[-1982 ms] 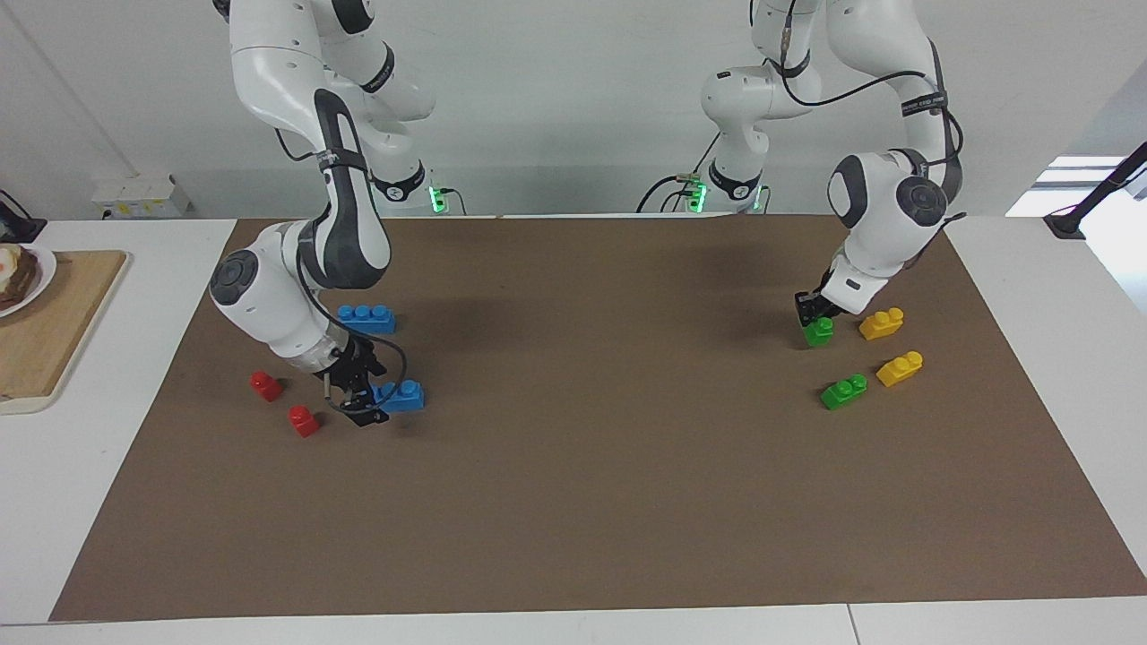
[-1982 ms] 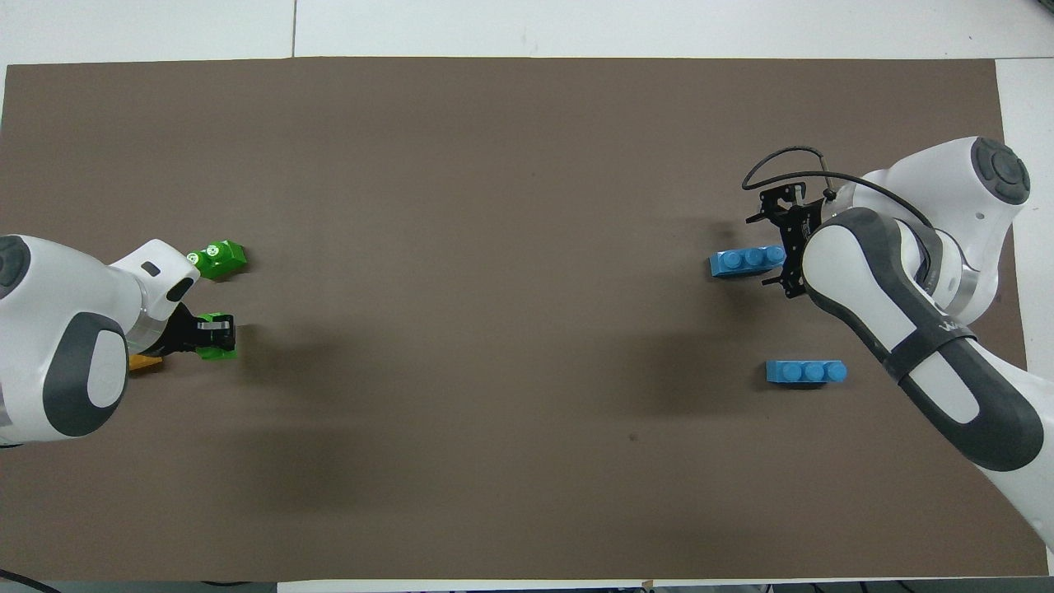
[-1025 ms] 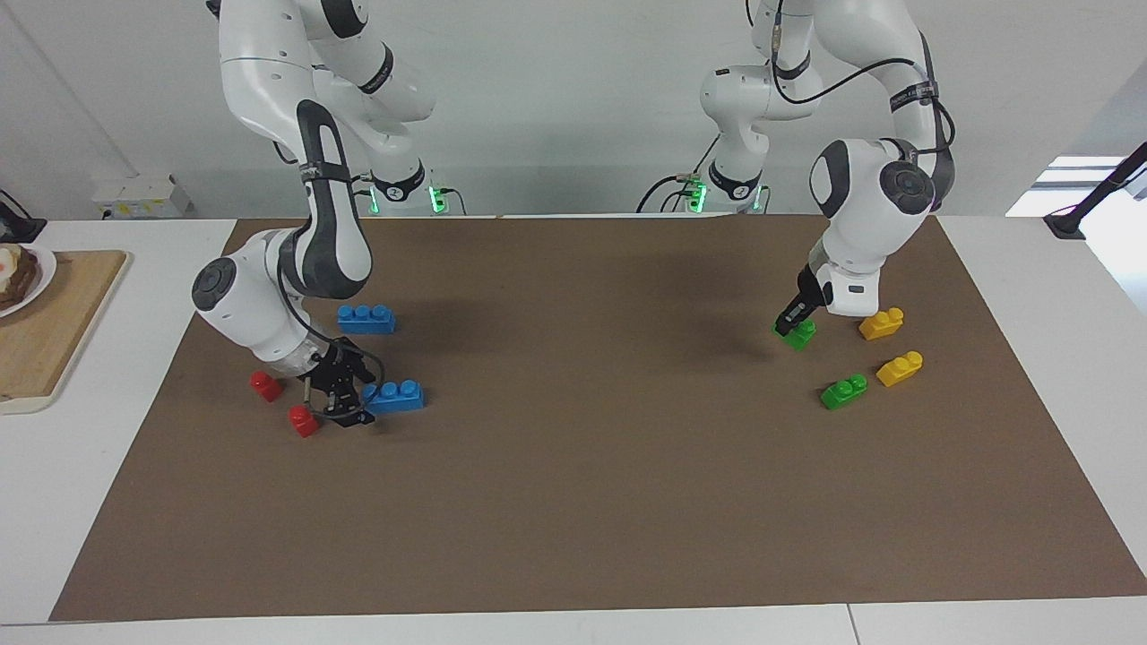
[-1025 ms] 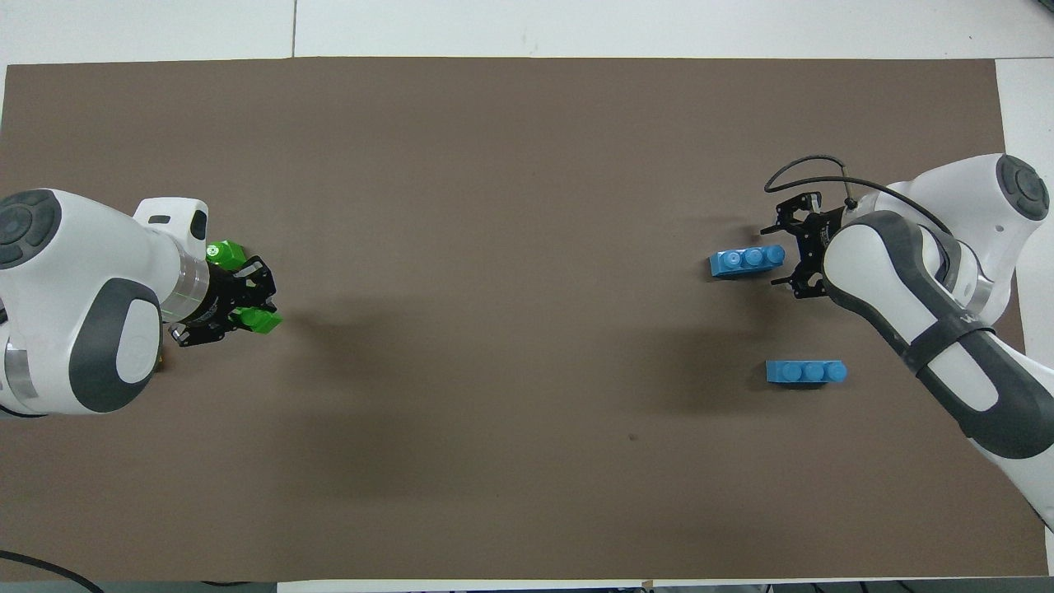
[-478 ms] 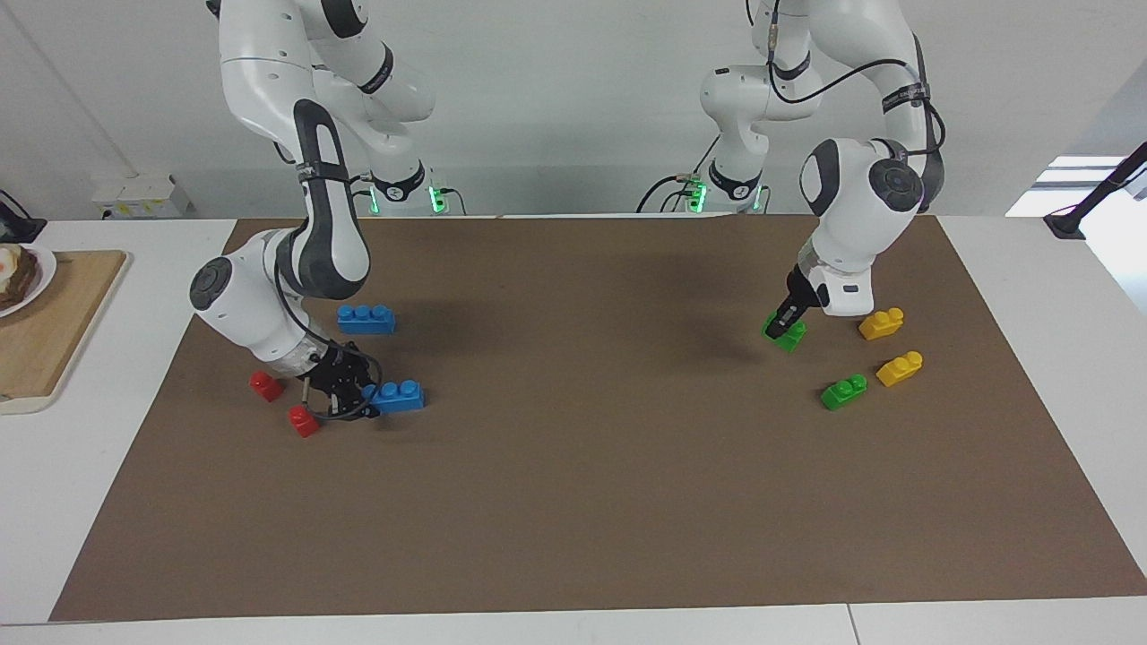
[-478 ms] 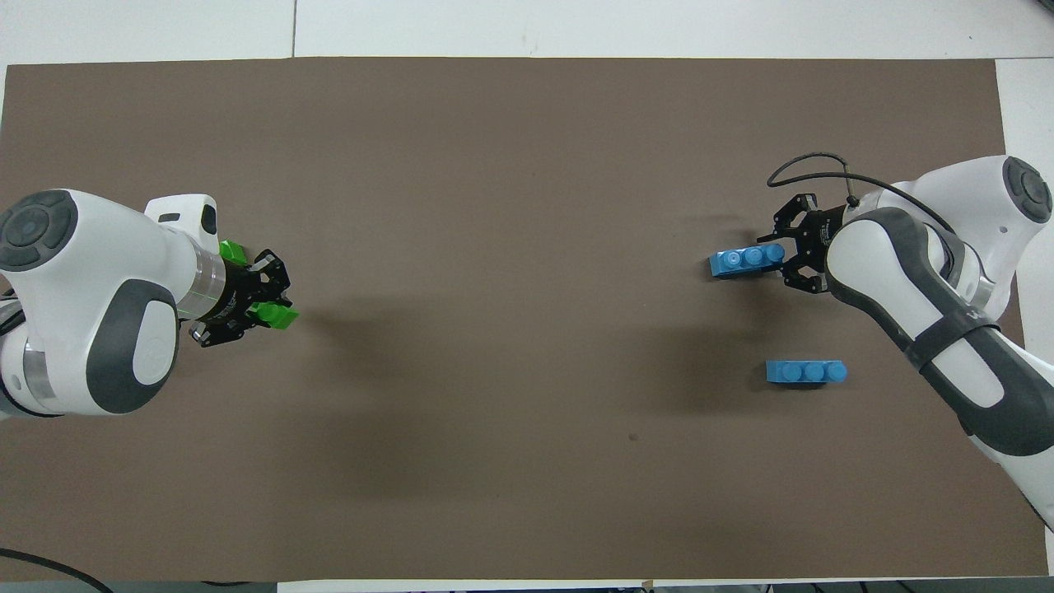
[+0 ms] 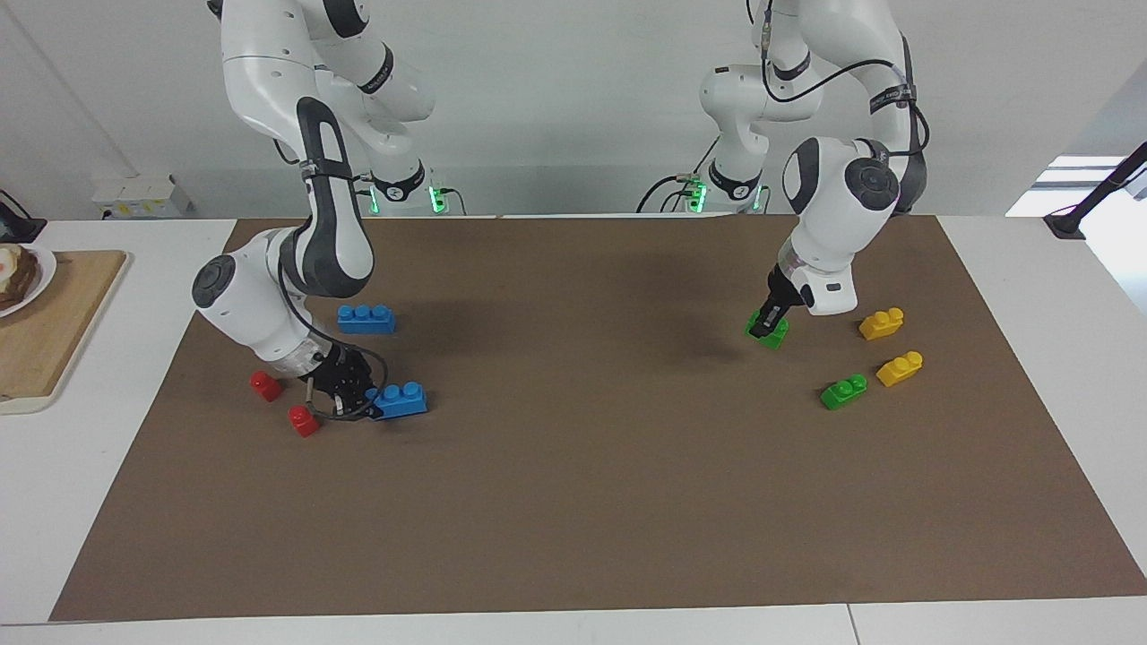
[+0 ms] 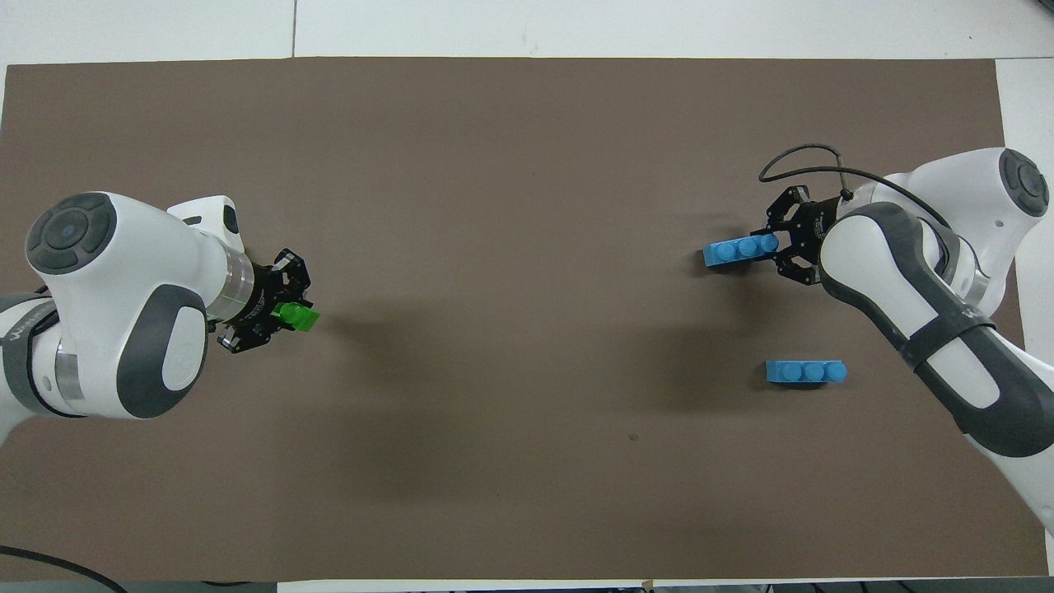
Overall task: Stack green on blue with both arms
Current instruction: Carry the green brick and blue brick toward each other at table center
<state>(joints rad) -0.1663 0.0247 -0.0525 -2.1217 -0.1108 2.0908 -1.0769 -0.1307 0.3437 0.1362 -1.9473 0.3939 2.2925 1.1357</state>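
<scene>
Green brick (image 7: 771, 330) in left end effector (image 7: 767, 322); blue brick (image 7: 401, 399) in right end effector (image 7: 358, 399).

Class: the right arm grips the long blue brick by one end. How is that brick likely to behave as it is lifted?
The blue brick looks like rigid moulded plastic, so it should stay straight. The right gripper holds only one end, so the free end may sag or twist in the jaws. Its smooth sides could let it slip.

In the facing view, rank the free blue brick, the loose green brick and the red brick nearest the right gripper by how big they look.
1. Free blue brick, three studs, clearly the longest.
2. Loose green brick, two studs.
3. Red brick, single stud, smallest.
The red and green ones lie lower in the view, so closer to the camera, yet still look smaller.
</scene>
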